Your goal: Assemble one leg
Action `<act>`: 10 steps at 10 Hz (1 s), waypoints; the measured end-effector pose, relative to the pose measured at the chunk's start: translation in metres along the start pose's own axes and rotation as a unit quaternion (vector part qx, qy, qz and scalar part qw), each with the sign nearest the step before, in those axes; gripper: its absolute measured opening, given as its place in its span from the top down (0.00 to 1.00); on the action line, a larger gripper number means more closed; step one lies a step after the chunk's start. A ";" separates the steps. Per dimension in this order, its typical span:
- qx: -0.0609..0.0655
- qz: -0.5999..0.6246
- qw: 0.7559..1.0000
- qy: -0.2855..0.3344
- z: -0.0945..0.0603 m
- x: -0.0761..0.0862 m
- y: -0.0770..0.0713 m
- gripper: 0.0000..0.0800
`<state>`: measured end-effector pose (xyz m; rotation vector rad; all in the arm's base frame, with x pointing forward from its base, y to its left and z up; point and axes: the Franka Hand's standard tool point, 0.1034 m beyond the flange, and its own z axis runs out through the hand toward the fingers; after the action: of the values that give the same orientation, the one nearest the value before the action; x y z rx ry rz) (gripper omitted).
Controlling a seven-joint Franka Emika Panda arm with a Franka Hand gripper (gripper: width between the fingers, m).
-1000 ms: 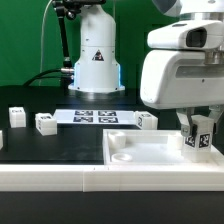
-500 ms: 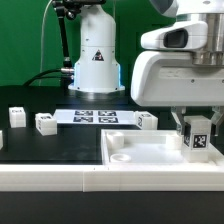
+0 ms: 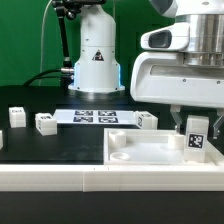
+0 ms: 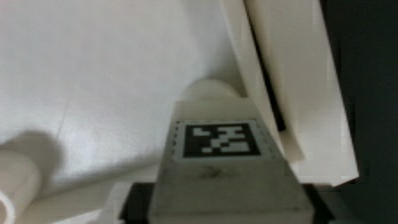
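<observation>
My gripper (image 3: 194, 122) is shut on a white leg (image 3: 196, 137), a small upright post with a black-and-white tag on its face. It holds the leg over the corner of the large flat white square panel (image 3: 150, 152) at the exterior view's right. In the wrist view the leg (image 4: 221, 140) fills the middle between my dark fingers (image 4: 150, 200), its tip pointing at the panel (image 4: 107, 80) near its raised edge. Whether the leg touches the panel I cannot tell. Three more legs lie on the black table: one (image 3: 17, 117), one (image 3: 45, 122), and one (image 3: 147, 121).
The marker board (image 3: 93, 117) lies flat on the black table behind the panel. The arm's white base (image 3: 96, 55) stands at the back. A recessed corner socket (image 3: 120, 155) shows in the panel at its left corner. A white ledge (image 3: 50, 175) runs along the front.
My gripper has closed on the leg, which stands over the panel's right corner.
</observation>
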<state>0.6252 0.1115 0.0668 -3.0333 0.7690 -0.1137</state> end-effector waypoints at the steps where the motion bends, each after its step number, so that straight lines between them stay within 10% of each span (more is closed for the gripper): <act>1: -0.005 0.032 0.999 -0.001 0.000 0.001 0.004 0.63; 3: -0.015 0.065 0.998 -0.004 -0.001 0.004 0.011 0.63; 7: -0.015 0.067 0.998 -0.004 0.000 0.003 0.011 0.22; 10: -0.015 0.067 0.998 -0.004 0.000 0.003 0.011 0.19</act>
<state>0.6226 0.1005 0.0667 -2.9957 0.9795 -0.0884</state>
